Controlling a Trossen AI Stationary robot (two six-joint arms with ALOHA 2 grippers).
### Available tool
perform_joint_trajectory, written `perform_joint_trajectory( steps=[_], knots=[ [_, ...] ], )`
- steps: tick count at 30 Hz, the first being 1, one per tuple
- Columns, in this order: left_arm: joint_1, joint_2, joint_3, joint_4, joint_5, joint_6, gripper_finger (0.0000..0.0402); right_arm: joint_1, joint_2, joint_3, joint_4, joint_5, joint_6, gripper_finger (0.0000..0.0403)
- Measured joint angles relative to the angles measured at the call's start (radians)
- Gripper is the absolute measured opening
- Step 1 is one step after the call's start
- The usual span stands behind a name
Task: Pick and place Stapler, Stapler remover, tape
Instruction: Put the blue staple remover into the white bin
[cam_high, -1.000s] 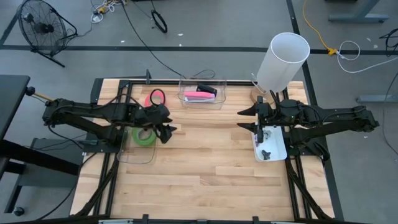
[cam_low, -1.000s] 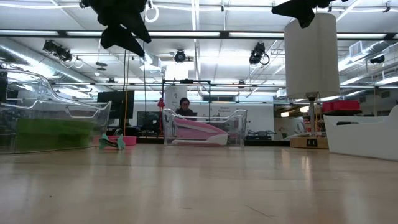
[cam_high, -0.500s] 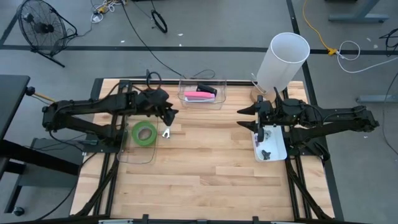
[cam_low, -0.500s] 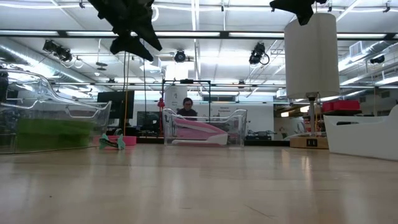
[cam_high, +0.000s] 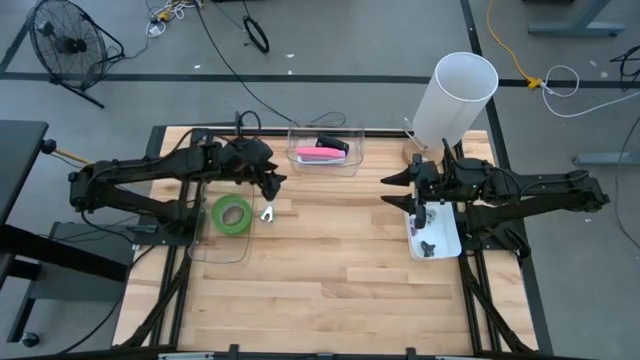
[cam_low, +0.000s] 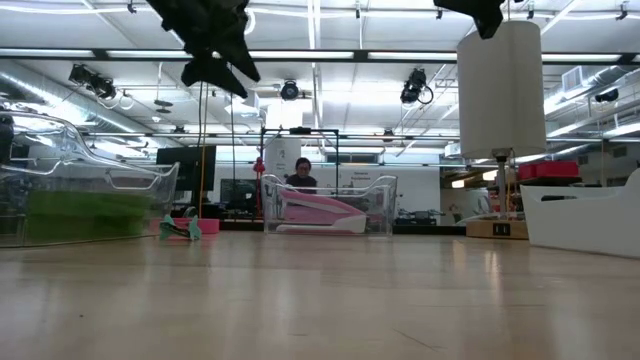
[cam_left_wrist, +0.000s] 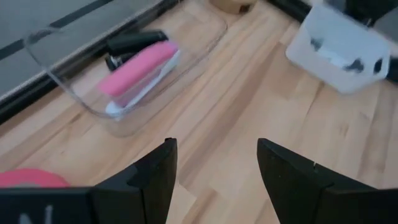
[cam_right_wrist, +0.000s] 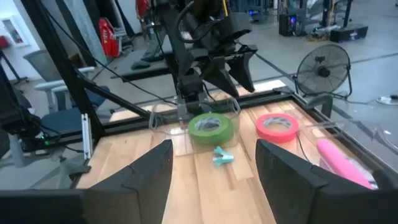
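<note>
The pink stapler lies in a clear tray at the far edge. A green tape roll lies flat in a clear container at the left. A pink-red tape roll lies flat beyond it. The small teal stapler remover rests on the wood beside the green roll. My left gripper hangs open and empty above the table between the pink roll and the stapler tray. My right gripper is open and empty, raised at the right.
A tall white cylinder stands on a wooden base at the far right. A white tray with small dark items sits below my right arm. Bare wood fills the middle and near side. A person sits far behind the table.
My left gripper has swung from above the green tape toward the table's far edge, still open and empty. It now hangs near the pink roll and stapler tray. This uncovers the green roll and the stapler remover, which have stayed where they were.
</note>
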Motion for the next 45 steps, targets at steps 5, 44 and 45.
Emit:
perform_joint_trajectory(
  steps=[5,44,45],
  knots=[
    [0.025,0.055,0.119,-0.118,-0.005,-0.014,0.0224,0.0,0.001,0.0,0.005,0.0,-0.004,0.0228],
    [-0.043,0.533,0.413,-0.596,-0.019,-0.497,0.0151,0.0,0.001,0.0,0.029,0.002,0.075,0.0228],
    [-0.053,0.54,0.413,-0.598,-0.02,-0.506,0.0149,0.0,0.001,0.0,0.029,0.002,0.075,0.0228]
  ],
)
